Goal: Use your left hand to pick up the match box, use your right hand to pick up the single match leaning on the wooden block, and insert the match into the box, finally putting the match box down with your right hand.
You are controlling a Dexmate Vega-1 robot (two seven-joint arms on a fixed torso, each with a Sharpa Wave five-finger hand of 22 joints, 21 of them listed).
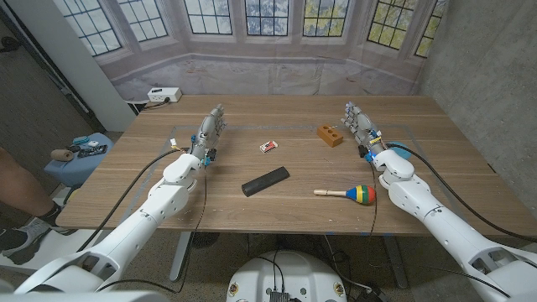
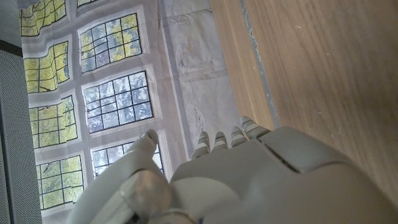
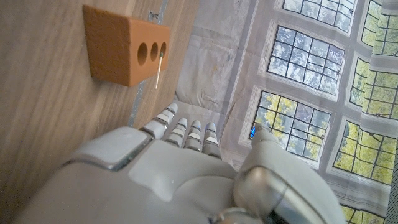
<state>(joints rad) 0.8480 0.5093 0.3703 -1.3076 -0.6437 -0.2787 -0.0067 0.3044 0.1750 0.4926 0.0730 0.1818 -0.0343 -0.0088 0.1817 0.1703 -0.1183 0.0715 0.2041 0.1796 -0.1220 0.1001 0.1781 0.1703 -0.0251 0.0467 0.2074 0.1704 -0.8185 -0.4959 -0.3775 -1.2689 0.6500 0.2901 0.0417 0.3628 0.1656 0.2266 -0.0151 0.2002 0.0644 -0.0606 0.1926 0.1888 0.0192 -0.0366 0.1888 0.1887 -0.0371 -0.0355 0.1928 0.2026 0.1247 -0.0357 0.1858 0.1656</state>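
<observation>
Wooden table (image 1: 252, 210) with match box (image 1: 268, 147), match (image 3: 160, 71) against block (image 1: 330, 135), both hands (image 1: 211, 131) (image 1: 359, 122) empty, fingers apart.

In the head view the match box (image 1: 268, 147) is too small to tell whether it is open or closed, and the match against the wooden block (image 1: 331, 135) cannot be made out. Both wrist views cut off the left hand (image 2: 249, 180) and right hand (image 3: 180, 177), palms in view. A person's leg (image 1: 18, 189) is cut off at the left edge
</observation>
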